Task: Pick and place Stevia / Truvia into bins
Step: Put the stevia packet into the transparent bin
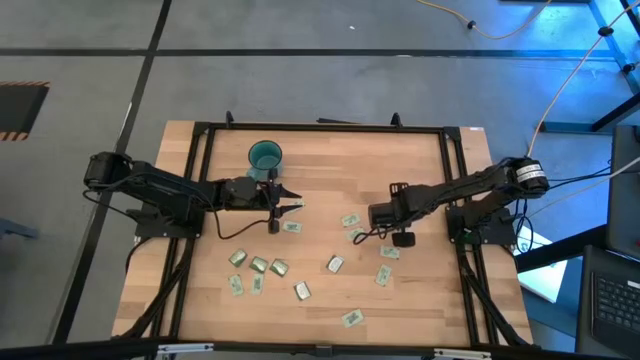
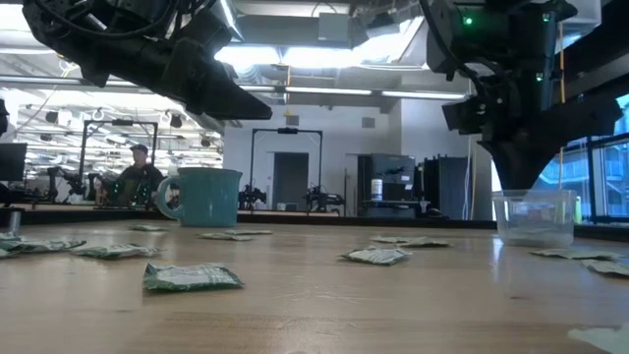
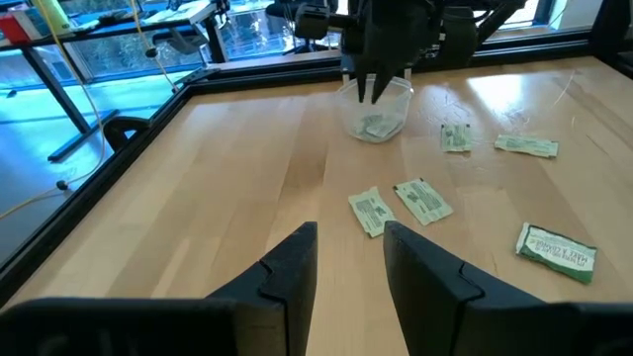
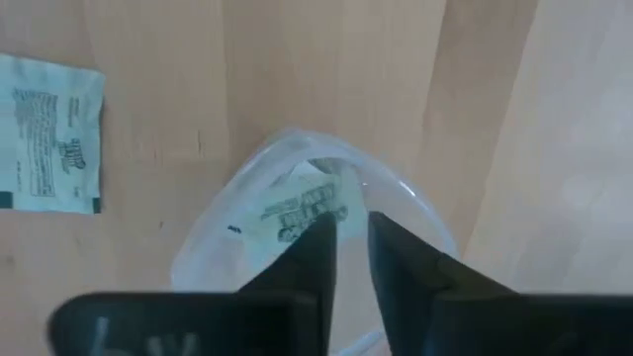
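Observation:
My right gripper (image 4: 353, 232) points down over the mouth of the clear cup (image 4: 297, 227), open by a narrow gap with nothing between its fingers. A pale green-and-white sachet (image 4: 300, 206) lies inside that cup. The left wrist view shows the same cup (image 3: 376, 117) with the right fingers (image 3: 374, 89) at its rim. The teal cup (image 1: 265, 155) stands at the far side of the table. Just near of it my left gripper (image 3: 351, 247) hovers open, holding nothing. Several sachets (image 1: 290, 227) lie flat on the wood.
Loose sachets are scattered over the table's middle and near half (image 1: 301, 291), and one lies beside the clear cup (image 4: 49, 133). A black frame (image 1: 200, 130) runs round the table. In the room beyond, a person (image 2: 138, 172) sits far behind the teal cup (image 2: 206, 197).

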Action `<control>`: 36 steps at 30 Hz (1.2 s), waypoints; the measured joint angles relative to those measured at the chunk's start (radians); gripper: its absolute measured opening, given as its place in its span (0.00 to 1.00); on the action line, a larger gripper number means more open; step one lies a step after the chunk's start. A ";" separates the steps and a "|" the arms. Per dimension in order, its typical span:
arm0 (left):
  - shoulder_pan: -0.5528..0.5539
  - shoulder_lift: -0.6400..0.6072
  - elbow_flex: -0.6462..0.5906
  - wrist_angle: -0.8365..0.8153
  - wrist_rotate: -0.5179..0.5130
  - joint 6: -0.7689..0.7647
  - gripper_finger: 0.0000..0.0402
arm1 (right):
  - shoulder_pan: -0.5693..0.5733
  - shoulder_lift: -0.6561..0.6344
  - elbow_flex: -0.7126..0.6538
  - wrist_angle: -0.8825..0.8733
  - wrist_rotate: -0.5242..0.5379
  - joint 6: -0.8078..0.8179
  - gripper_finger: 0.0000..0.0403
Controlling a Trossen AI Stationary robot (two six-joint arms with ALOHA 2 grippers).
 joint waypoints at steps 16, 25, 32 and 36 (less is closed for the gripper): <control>0.000 0.000 0.000 0.000 0.000 0.000 0.28 | -0.002 -0.021 0.143 0.183 0.001 -0.205 0.25; 0.000 0.000 0.000 -0.001 0.000 0.000 0.28 | -0.002 0.082 0.125 0.395 -0.130 -0.345 0.26; 0.000 0.000 0.000 -0.003 0.000 0.000 0.28 | -0.002 0.211 0.124 0.386 -0.192 -0.345 0.26; 0.000 0.000 0.000 -0.004 0.000 0.000 0.28 | -0.002 0.265 0.124 0.386 -0.205 -0.345 0.25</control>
